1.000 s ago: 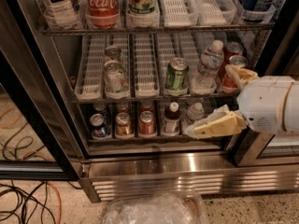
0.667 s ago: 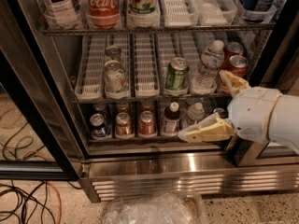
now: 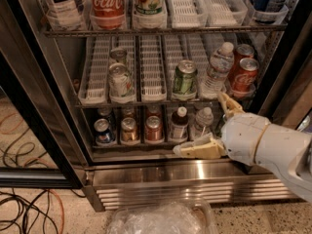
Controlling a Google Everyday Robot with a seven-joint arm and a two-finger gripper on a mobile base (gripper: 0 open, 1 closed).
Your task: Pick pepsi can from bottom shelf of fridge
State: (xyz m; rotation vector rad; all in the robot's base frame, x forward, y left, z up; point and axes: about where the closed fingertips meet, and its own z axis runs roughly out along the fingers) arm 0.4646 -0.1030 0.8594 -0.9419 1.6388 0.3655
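Gripper (image 3: 200, 125) is at the right of the fridge (image 3: 185, 179), in front of the bottom shelf (image 3: 131, 146); its fingers (image 3: 200, 149) are spread wide apart and hold nothing. The lower finger points left along the shelf's front edge and the upper finger stands at the level of the rack above. The pepsi can (image 3: 103, 132) stands upright in the leftmost lane of the bottom shelf, well apart from the gripper. Between them, left to right, stand a brown can (image 3: 129, 129), a red can (image 3: 153, 128), a dark bottle (image 3: 179, 124) and a small water bottle (image 3: 202, 121), the last two just behind the fingers. Risks, as judged: a leftward sweep close to the shelf could strike the bottles or cans. Closing early would take a bottle. The brown can sits just beside the target, so wide fingers could jam against it or tip it. The tier is short, so the upper finger may catch the rack above. The black door frame (image 3: 34, 106) crowds the left side of the target. Cables (image 3: 24, 208) and a plastic bag (image 3: 161, 218) lie on the floor below.
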